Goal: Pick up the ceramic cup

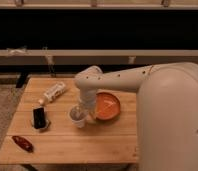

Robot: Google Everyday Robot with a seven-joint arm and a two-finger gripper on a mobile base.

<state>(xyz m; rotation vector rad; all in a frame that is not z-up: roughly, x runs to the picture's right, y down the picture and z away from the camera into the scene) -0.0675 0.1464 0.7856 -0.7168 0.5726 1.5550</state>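
The ceramic cup [77, 116] stands upright on the table [92, 146], a little left of the middle, and it is the only cup there. It is small, pale and has no handle. The gripper [85, 112] hangs right at the cup's right side, low over the rim and seemingly against it (whether it is clenched on the cup or loose, I cannot tell). One white arm [117, 80] carries it, reaching in from the robot's bulky white body [172, 120] on the right, bending at an elbow above the table and dropping straight down to the cup. Counting the cup, five things sit on the wooden top, one of each kind. One orange bowl [108, 106], wide and shallow, lies just to the right of the cup, with the arm's lower end between them. One white bottle [54, 92] with a label lies on its side towards the back left, well apart from the cup. One small black object [39, 118] stands near the left edge, level with the cup. One dark red object [23, 143] lies flat near the front left corner, the farthest thing from the gripper.
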